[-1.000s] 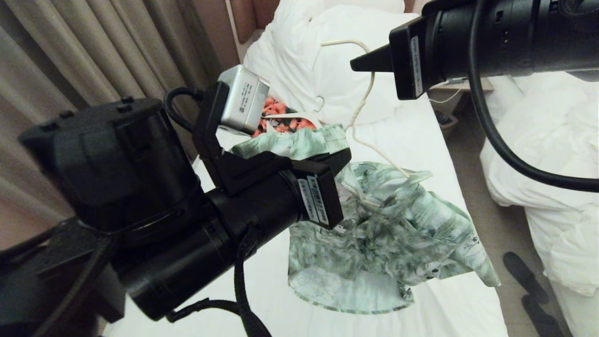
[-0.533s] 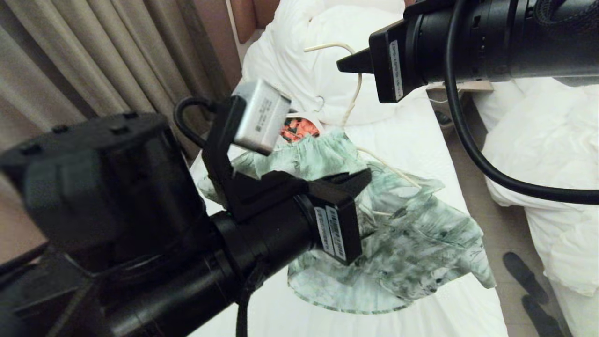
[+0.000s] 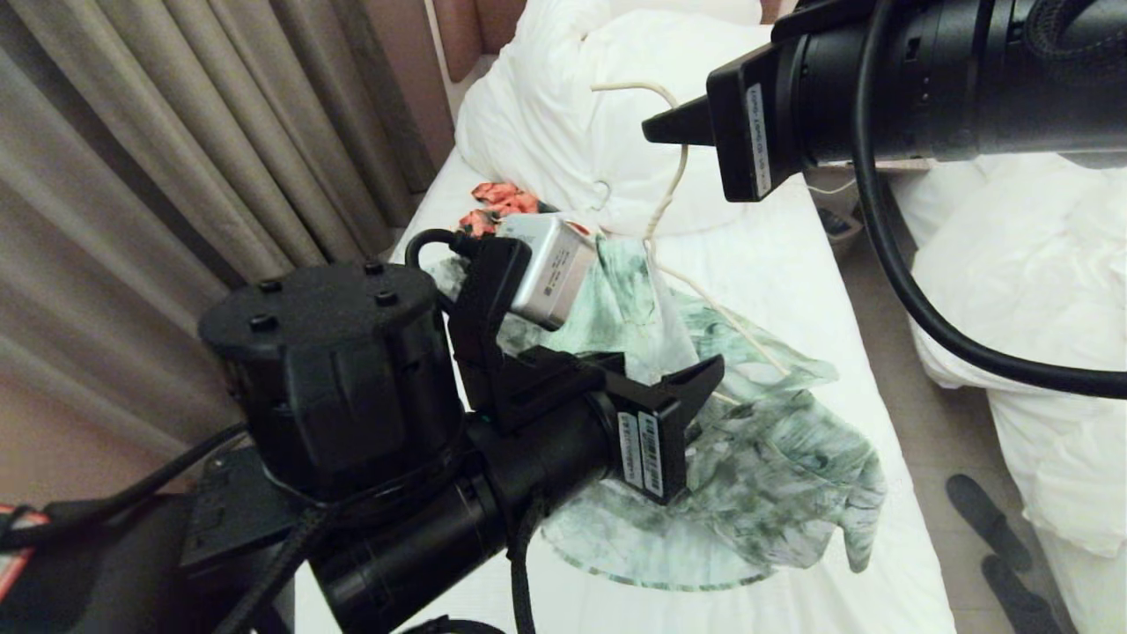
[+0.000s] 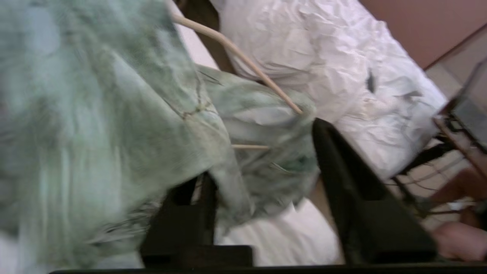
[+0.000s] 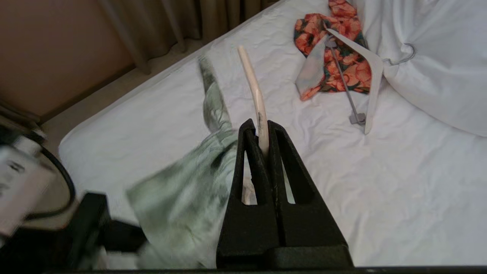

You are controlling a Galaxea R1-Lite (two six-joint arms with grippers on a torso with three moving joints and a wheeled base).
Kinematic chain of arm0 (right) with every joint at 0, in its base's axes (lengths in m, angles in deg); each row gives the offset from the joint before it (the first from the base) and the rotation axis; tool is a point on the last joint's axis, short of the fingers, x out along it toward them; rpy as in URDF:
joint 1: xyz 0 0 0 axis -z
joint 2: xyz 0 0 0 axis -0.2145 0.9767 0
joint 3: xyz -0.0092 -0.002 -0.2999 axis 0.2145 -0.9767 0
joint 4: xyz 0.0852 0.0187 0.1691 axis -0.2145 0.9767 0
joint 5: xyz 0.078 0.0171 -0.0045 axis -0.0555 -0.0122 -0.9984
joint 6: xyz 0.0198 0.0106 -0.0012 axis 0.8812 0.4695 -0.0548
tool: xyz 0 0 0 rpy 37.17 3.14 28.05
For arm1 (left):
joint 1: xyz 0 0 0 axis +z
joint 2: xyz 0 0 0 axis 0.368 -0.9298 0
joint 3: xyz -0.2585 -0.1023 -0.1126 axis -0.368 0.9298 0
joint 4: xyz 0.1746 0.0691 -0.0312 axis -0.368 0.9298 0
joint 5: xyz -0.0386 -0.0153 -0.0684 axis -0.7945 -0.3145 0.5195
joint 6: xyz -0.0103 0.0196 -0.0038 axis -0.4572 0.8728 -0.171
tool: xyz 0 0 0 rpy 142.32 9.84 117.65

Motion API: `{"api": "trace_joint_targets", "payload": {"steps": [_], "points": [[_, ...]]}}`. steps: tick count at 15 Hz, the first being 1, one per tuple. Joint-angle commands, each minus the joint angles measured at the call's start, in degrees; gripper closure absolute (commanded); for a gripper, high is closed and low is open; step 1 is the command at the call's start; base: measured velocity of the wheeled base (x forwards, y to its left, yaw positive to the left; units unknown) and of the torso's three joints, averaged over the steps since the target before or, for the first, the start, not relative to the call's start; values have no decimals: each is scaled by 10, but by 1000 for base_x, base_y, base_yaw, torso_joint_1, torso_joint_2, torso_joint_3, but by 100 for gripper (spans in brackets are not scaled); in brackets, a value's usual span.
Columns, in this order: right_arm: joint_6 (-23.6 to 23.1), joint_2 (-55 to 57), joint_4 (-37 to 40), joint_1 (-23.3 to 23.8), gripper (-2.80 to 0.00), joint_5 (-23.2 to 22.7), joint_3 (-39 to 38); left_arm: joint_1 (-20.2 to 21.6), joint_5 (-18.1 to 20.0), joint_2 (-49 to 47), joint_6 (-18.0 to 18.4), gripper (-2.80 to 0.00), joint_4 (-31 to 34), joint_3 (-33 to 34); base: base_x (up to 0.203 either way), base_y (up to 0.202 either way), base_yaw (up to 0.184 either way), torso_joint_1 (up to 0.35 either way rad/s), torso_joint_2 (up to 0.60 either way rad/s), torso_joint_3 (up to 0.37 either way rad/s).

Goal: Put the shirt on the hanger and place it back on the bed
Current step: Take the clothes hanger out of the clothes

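The shirt (image 3: 766, 458), mottled green and white, hangs from the cream wire hanger (image 3: 676, 180) above the bed (image 3: 784, 255); its lower part rests on the sheet. My right gripper (image 3: 656, 132) is high over the bed, shut on the hanger's neck (image 5: 255, 91) just below the hook. The left gripper (image 3: 696, 383) sits low beside the shirt with its jaws apart. In the left wrist view the shirt (image 4: 95, 95) drapes over one of its fingers (image 4: 201, 205), and the other finger (image 4: 342, 171) stands bare. The hanger's wire (image 4: 243, 61) runs into the cloth.
An orange-and-black garment (image 5: 342, 57) on a thicker white clip hanger (image 5: 371, 72) lies near the bulky duvet (image 3: 563, 114) at the head of the bed. Curtains (image 3: 176, 132) hang on the left. A second white bed (image 3: 1039, 308) stands on the right across a strip of floor.
The left gripper was shut on the shirt's raised upper edge; it has opened, sunk and let the cloth drop. The shirt now hangs lower. The right gripper keeps the hanger in nearly the same place.
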Motion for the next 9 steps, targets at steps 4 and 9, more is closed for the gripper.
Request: {"api": "trace_joint_targets", "payload": {"steps": [4, 9], "points": [[-1, -15, 1, 34, 0, -1, -1, 46, 20, 92, 49, -280, 147, -30, 0, 0, 0, 0, 0, 0], [2, -19, 3, 40, 0, -10, -2, 146, 41, 116, 46, -280, 251, -91, 0, 0, 0, 0, 0, 0]]}}
